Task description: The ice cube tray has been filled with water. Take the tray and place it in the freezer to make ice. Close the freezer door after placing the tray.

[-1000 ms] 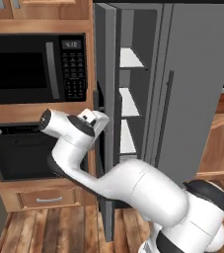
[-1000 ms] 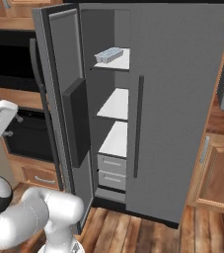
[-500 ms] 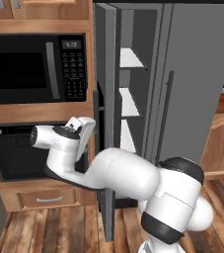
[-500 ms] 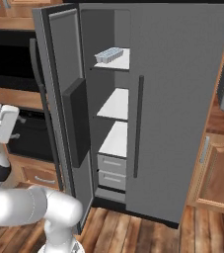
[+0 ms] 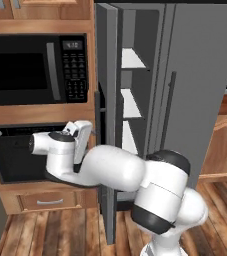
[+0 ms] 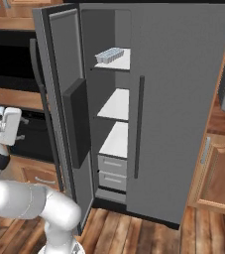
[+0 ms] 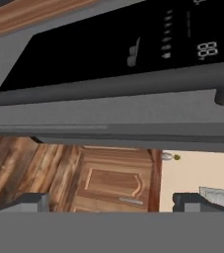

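The ice cube tray [image 6: 109,54] lies on the top white shelf [image 6: 118,60] inside the freezer [image 6: 111,109], near the shelf's front left corner, its two rows of pale cells facing up; the water in them is too small to make out. Below it are two more white shelves and two grey drawers [image 6: 112,171]. The freezer door [image 6: 67,114] stands wide open, swung out to the left, its inner face carrying a dark boxy panel.

The gripper [image 7: 111,202] is spread wide, its two dark fingertips [image 7: 32,201] standing far apart at the bottom of the hand view with nothing between them; it holds nothing and touches nothing. Just ahead of it runs the door's long grey bar handle [image 7: 108,86], with the black dispenser panel [image 7: 133,44] behind.

The right base view looks into the compartment and shows the tray, the shelves and the drawers, with the white hand [image 6: 5,126] at the left edge, outside the open door. The left base view sees the door edge-on [image 5: 107,125], so the tray is hidden; instead it shows the arm bent low in front of a black microwave [image 5: 35,67] and a black wall oven [image 5: 20,155] set in wooden cabinets. The hand view adds wooden floor and a wooden cabinet door [image 7: 116,183] below the handle.
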